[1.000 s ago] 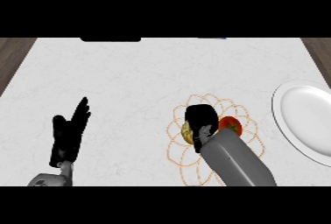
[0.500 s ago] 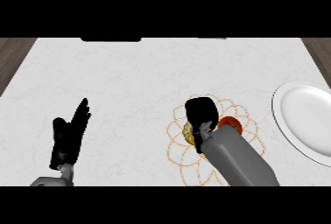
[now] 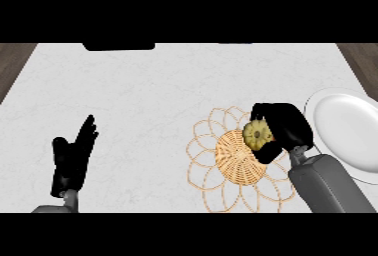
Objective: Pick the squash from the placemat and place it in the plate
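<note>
The right hand [image 3: 286, 126] is curled round the yellow squash [image 3: 258, 134], covering its right side. The squash sits over the right part of the woven placemat [image 3: 235, 162] - lifted or resting, I cannot tell. It looks small, stiff and smooth-skinned, probably light and a little slippery - best gripped across its widest middle. The white plate [image 3: 347, 132] lies just to the right. The left hand [image 3: 72, 157] rests open at far left.
</note>
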